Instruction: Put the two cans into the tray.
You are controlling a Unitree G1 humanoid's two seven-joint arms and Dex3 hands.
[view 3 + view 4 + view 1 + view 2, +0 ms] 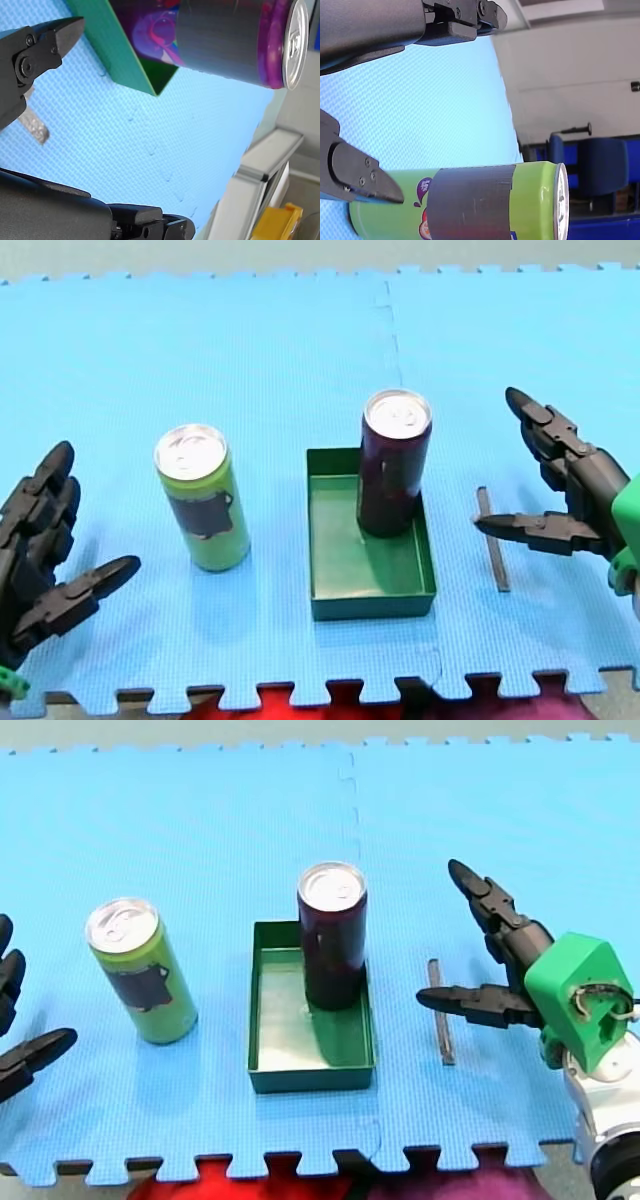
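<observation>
A purple can (393,462) stands upright inside the green tray (325,540), at its far right part. It also shows in the first wrist view as the purple can (235,42) beside the tray's wall (112,50). A green can (201,496) with a dark label stands upright on the blue mat, left of the tray, and appears as the green can (485,202) in the second wrist view. My right hand (540,475) hovers open to the right of the tray, holding nothing. My left hand (60,540) sits open at the left edge, left of the green can.
A thin grey strip (492,538) lies on the blue foam mat (300,350) between the tray and my right hand. The mat's jigsaw front edge (330,690) runs close to the tray. Chairs and a wall (580,100) stand beyond the mat.
</observation>
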